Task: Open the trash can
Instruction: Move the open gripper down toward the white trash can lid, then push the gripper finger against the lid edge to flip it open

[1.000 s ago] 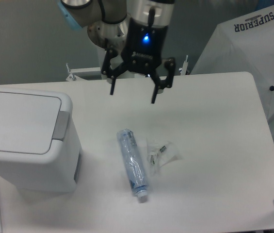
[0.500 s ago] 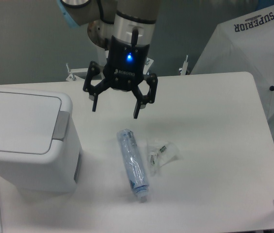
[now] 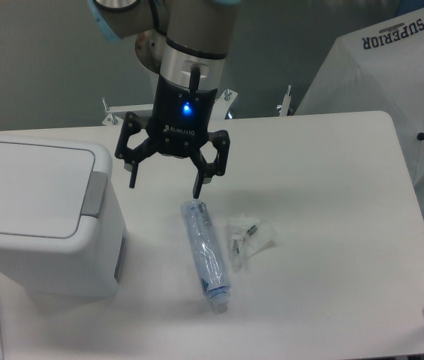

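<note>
Currently the gripper [image 3: 164, 186] hangs with fingers spread wide, holding nothing, just right of the bin [image 3: 40, 216], whose lid [image 3: 28, 187] is shut. Right of the bin lie a bottle [image 3: 205, 253] and a wrapper [image 3: 250, 238].

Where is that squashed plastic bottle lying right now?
The plastic bottle lies flat on the table, between the trash can and a crumpled wrapper, just below the open gripper.
</note>
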